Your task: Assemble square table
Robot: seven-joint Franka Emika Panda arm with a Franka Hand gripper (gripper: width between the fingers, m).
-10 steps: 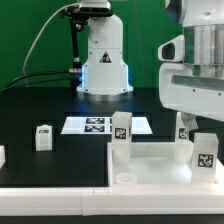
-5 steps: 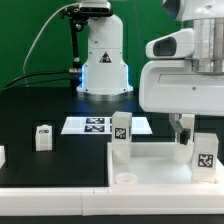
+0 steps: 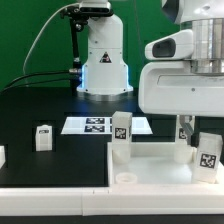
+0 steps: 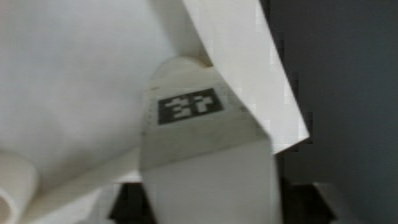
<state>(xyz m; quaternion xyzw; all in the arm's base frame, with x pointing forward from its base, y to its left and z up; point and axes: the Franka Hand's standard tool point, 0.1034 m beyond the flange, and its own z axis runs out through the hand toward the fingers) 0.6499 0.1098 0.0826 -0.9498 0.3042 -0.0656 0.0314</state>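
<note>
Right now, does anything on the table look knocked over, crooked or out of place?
Yes, the leg at the hand is leaning. The top lies flat, two legs stand upright on it, and one loose leg stands upright on the black surface at the exterior view's left. The hand is down at the far-right leg.

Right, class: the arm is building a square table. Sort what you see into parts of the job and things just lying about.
Job: table top; fitted legs; loose leg; hand.
Lying about: marker board; rail.

Black table [image 3: 40, 165], marker board [image 3: 92, 125], loose leg [image 3: 43, 137], square top [image 3: 150, 165], white rail [image 3: 50, 198]
</note>
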